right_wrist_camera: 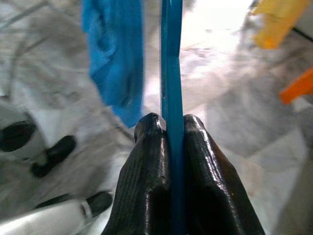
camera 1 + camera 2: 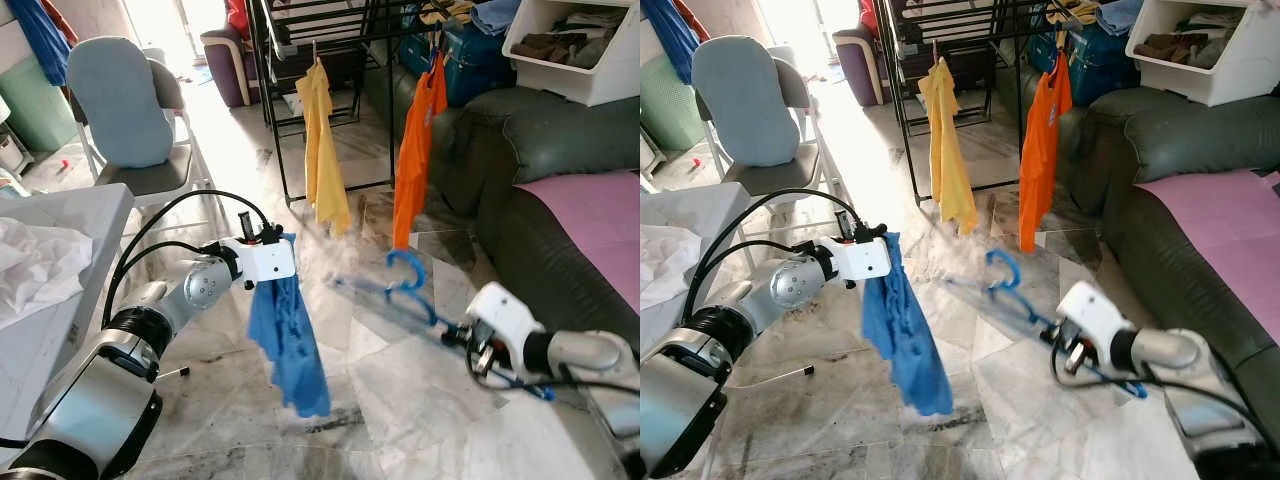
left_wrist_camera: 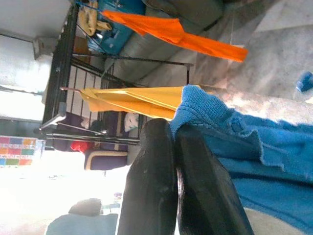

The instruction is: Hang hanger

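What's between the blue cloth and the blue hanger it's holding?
Nothing: bare marble floor shows between the blue cloth and the blue hanger in both eye views.

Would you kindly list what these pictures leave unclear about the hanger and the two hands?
- Blue hanger: blurred in the eye views; its full shape is unclear.
- Right hand: its fingers are blurred in the eye views.
- Blue garment: whether it is a shirt cannot be told; it hangs bunched from the left hand.

Eye views: from the head, facing forward and down, sharing the drying rack [image 2: 300,60] at top centre.
Wrist views: close along each arm's fingers [image 3: 171,186].
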Motion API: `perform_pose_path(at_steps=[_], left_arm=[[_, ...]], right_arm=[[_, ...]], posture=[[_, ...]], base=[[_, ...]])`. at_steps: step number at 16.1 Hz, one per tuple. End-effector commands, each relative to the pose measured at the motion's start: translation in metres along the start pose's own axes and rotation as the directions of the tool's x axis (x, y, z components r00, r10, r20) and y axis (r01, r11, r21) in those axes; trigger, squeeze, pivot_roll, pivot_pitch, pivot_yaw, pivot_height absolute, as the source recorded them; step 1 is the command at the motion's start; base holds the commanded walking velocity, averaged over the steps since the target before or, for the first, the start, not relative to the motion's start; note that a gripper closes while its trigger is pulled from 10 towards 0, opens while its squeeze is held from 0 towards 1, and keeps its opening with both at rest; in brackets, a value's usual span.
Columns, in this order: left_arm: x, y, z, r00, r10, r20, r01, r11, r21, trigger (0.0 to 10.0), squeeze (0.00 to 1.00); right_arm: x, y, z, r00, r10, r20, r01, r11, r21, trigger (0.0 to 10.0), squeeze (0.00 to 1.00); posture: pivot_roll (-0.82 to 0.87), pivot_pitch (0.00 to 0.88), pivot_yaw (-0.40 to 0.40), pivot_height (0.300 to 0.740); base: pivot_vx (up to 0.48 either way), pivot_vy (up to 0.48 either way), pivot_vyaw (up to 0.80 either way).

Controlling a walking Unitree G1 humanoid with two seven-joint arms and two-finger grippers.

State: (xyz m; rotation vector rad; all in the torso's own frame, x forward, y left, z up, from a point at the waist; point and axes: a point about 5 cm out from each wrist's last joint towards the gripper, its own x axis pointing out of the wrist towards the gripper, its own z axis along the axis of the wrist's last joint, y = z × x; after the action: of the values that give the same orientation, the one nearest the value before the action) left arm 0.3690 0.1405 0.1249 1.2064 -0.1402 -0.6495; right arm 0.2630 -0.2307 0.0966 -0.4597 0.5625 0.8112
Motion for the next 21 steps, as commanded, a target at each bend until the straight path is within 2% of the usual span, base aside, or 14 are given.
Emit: perform_pose_path(at_steps=[1, 3, 5, 8, 12, 14, 17, 21], left_arm=[[0.003, 0.013, 0.005, 0.998, 0.046, 0.031, -0.047, 0.999, 0.024, 10.0, 0.00], [0.003, 0.016, 0.007, 0.996, 0.076, 0.044, -0.078, 0.996, 0.037, 10.0, 0.00], [0.002, 0.019, 0.009, 0.995, 0.078, 0.070, -0.078, 0.997, 0.004, 10.0, 0.00], [0.002, 0.032, 0.018, 0.979, 0.143, 0.146, -0.139, 0.990, -0.039, 10.0, 0.00], [0.003, 0.029, 0.024, 0.974, 0.115, 0.196, -0.103, 0.992, -0.072, 10.0, 0.00], [0.003, 0.026, 0.027, 0.971, 0.096, 0.219, -0.077, 0.993, -0.094, 10.0, 0.00], [0.003, 0.027, 0.029, 0.966, 0.105, 0.237, -0.076, 0.989, -0.130, 10.0, 0.00], [0.005, 0.027, 0.039, 0.951, 0.093, 0.294, -0.043, 0.984, -0.173, 10.0, 0.00]], right_arm=[[0.000, 0.003, 0.009, 0.999, 0.037, 0.022, -0.037, 0.999, -0.031, 10.0, 0.00], [-0.002, 0.013, 0.010, 0.992, 0.122, 0.018, -0.121, 0.992, -0.042, 10.0, 0.00], [-0.003, 0.013, 0.009, 0.991, 0.132, 0.009, -0.132, 0.991, -0.038, 10.0, 0.00], [-0.004, 0.016, 0.007, 0.988, 0.156, 0.000, -0.156, 0.987, -0.044, 10.0, 0.00], [0.002, 0.009, 0.006, 0.997, 0.074, 0.008, -0.074, 0.996, -0.052, 10.0, 0.00], [0.005, -0.002, 0.007, 1.000, -0.023, 0.005, 0.024, 0.997, -0.077, 10.0, 0.00], [0.011, -0.014, 0.009, 0.994, -0.108, 0.036, 0.109, 0.994, -0.024, 10.0, 0.00], [0.021, -0.012, 0.004, 0.993, -0.112, 0.039, 0.112, 0.994, 0.007, 10.0, 0.00]], posture=[[-0.17, 0.000, 0.088, 0.740], [-0.17, 0.000, 0.085, 0.740], [-0.17, 0.000, 0.084, 0.740], [-0.17, 0.000, 0.085, 0.740], [-0.17, 0.000, 0.085, 0.740], [-0.17, 0.000, 0.089, 0.740], [-0.16, 0.000, 0.083, 0.740], [-0.16, 0.000, 0.078, 0.740]], base=[[0.000, 0.000, 0.00], [0.000, 0.000, 0.00], [0.000, 0.000, 0.00], [0.000, 0.000, 0.00], [0.000, 0.000, 0.00], [0.000, 0.000, 0.00], [0.000, 0.000, 0.00], [0.000, 0.000, 0.00]])
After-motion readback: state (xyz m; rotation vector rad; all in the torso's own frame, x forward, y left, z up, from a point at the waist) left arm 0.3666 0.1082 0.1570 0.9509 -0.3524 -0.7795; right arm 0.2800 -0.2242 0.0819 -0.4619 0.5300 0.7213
